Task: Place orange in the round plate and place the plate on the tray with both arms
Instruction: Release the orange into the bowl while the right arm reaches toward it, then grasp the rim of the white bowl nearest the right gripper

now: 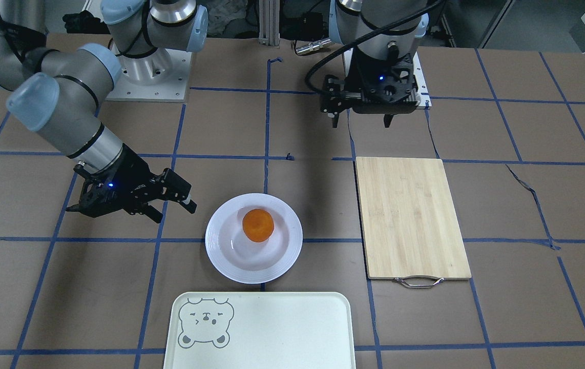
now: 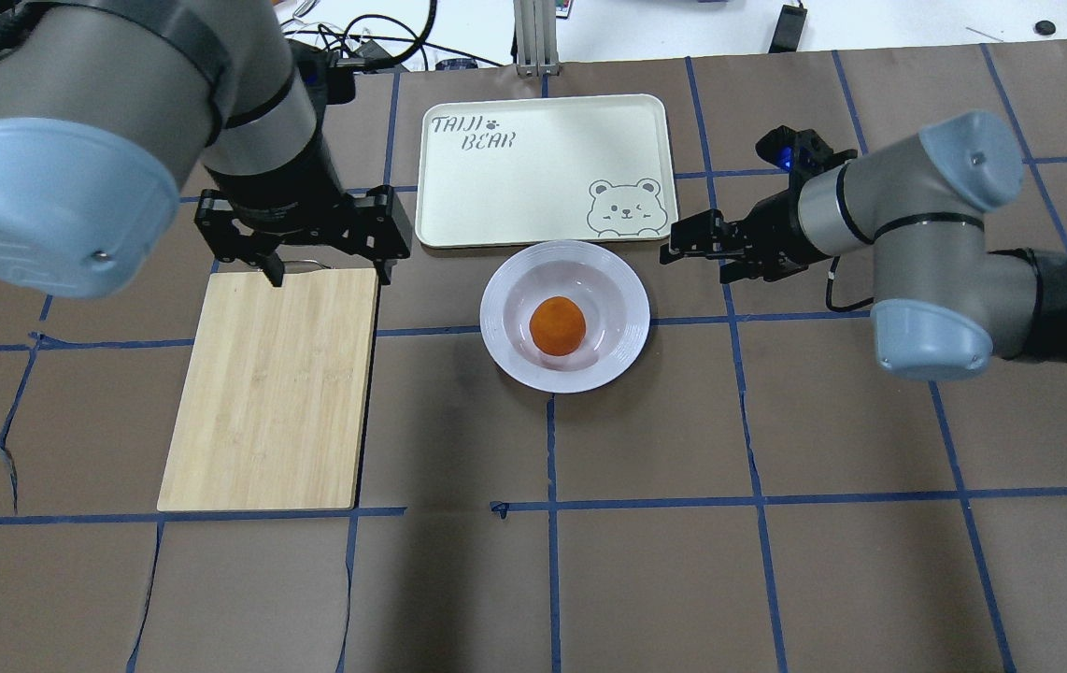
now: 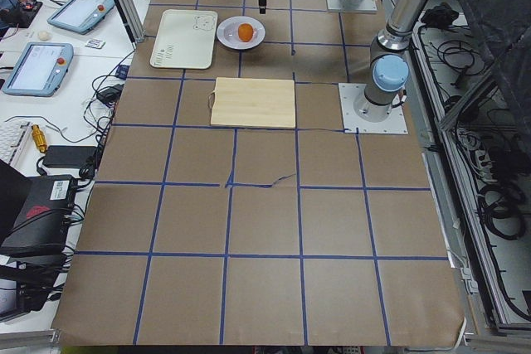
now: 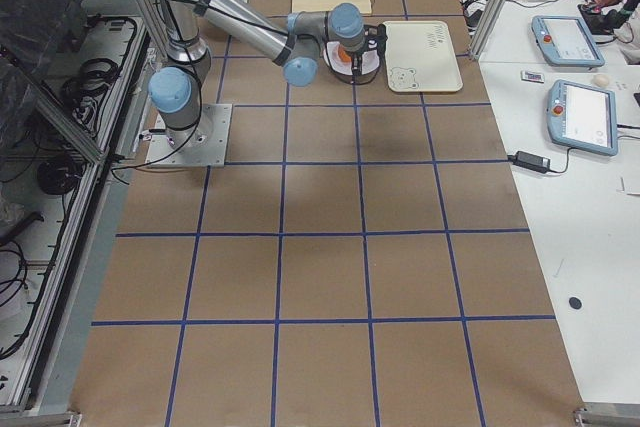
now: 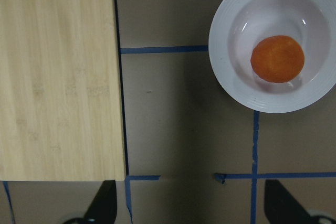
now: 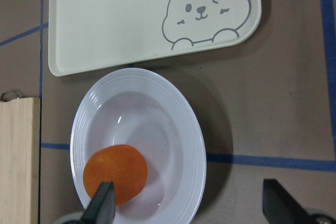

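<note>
The orange (image 2: 558, 325) lies in the sunken centre of the round plate (image 2: 622, 290), which stands on the table just in front of the tray (image 2: 533, 168). The tray holds nothing. My right gripper (image 2: 697, 257) is open, well above the table, off to the side of the plate on the robot's right and apart from its rim. In the right wrist view the orange (image 6: 115, 174) shows by one fingertip (image 6: 102, 205). My left gripper (image 2: 330, 274) is open and hangs high over the table by the bamboo board's end away from the handle, with the plate (image 5: 226, 66) off to its side.
A bamboo cutting board (image 2: 277, 383) with a metal handle lies on the robot's left of the plate. Brown paper with blue tape lines covers the table (image 2: 776, 421). Tablets and cables sit on a side bench (image 3: 50, 64) beyond the tray.
</note>
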